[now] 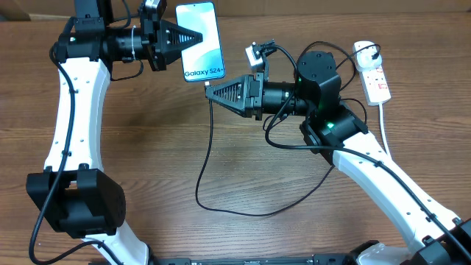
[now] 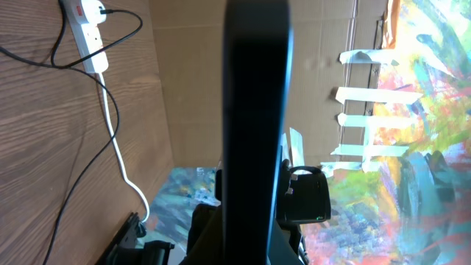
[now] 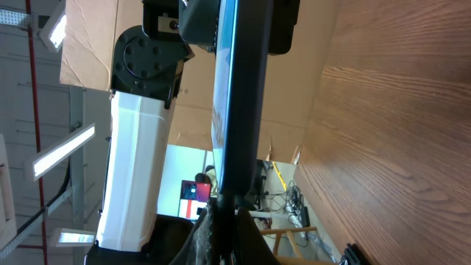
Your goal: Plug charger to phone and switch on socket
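Phone: the phone [image 1: 200,33] is in the upper middle of the overhead frame, screen facing up. Both wrist views show it edge-on as a dark bar [image 2: 254,110].
Left jaws: closed tight on the phone's left long edge. This looks like a bracing hold, so the phone cannot slide away when something is pushed into it.
Phone's bottom edge: turned toward the right arm, which I take to be deliberate, since the port is presumably on that edge.
Height: the phone is held well above the counter.
Charger: the charger [image 1: 198,190] leaves the tip of the right jaws, drops in a loose loop through the lower middle of the frame and curves back toward the right.
Right jaws: pinched shut on the charger's connector end, right at the phone's bottom edge (the connector itself is too small to make out).
Seating: I cannot tell whether the connector is already in the port; the closed grip suggests the step is in hand.
Slack: the loop probably keeps the cable from tugging on the connector.
Socket: the socket [image 1: 372,72] lies in the upper right corner, well apart from both arms, with a black lead plugged in at its top end.
Switch: too small to read; I judge it is not yet pressed.
White cord: the white cord [image 1: 384,125] trails down the right side.
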`<move>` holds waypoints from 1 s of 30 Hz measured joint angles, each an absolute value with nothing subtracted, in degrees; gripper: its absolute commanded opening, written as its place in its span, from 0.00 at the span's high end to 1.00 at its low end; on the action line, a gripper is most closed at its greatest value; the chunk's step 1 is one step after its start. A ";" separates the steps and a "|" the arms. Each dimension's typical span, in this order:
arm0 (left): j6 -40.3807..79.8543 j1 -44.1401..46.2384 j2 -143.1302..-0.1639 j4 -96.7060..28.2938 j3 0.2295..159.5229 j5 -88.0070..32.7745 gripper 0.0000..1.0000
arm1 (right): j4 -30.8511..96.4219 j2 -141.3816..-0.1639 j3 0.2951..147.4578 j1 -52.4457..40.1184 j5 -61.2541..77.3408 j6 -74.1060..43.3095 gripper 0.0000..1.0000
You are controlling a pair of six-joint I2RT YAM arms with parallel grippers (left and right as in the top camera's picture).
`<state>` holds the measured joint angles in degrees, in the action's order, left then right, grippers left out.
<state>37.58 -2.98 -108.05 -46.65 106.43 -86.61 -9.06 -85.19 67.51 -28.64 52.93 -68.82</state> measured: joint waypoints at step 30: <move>37.58 -2.22 -108.05 -46.68 106.43 -86.65 0.96 | -9.45 -85.19 67.51 -28.64 52.07 -68.86 0.96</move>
<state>37.58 -2.22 -108.05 -46.68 106.43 -86.65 -9.45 -85.19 67.51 -28.64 52.07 -68.86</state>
